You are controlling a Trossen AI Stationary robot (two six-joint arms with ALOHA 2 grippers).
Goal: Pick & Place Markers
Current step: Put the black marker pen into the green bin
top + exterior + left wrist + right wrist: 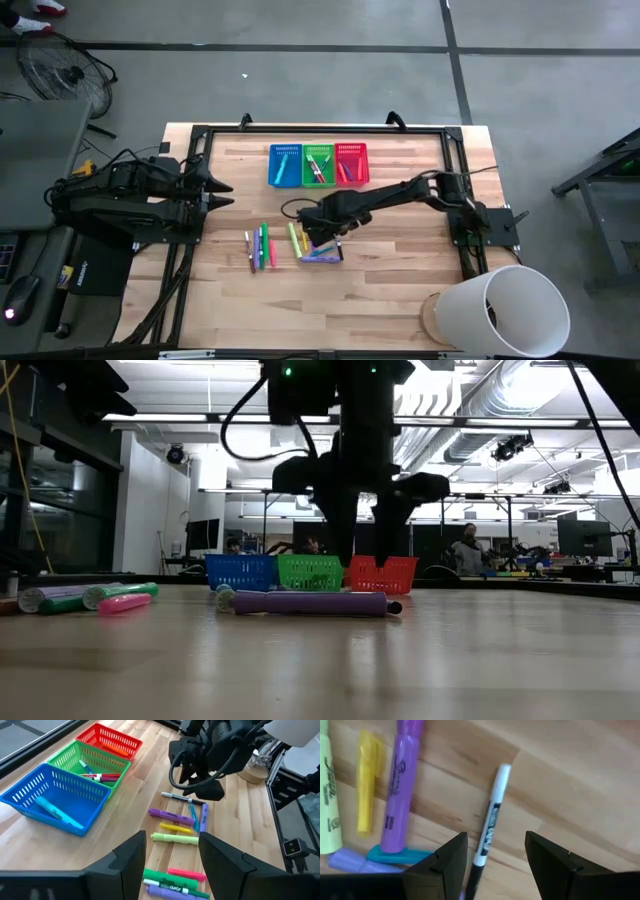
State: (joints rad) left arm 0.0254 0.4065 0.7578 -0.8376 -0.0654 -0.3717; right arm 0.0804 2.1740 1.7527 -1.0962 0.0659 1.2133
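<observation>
Markers lie on the wooden table in two groups, one at centre left (258, 247) and one at centre (312, 246). My right gripper (497, 855) is open, points down and hovers low over the centre group. Its fingers stand on either side of a white marker with a black cap (490, 825) without touching it. Beside that marker lie a purple (400, 785), a yellow (367, 780), a light-green (327, 795) and a teal marker (395, 854). In the low view the gripper (365, 555) stands behind a purple marker (310, 603). My left gripper (172, 852) is open and empty at the table's left (215, 190).
Blue (285, 165), green (318, 165) and red (352, 165) mesh baskets stand in a row at the far middle, each with markers inside. A big white cylinder (505, 310) on a round wooden base stands at the near right corner. People sit in the room beyond (465, 545).
</observation>
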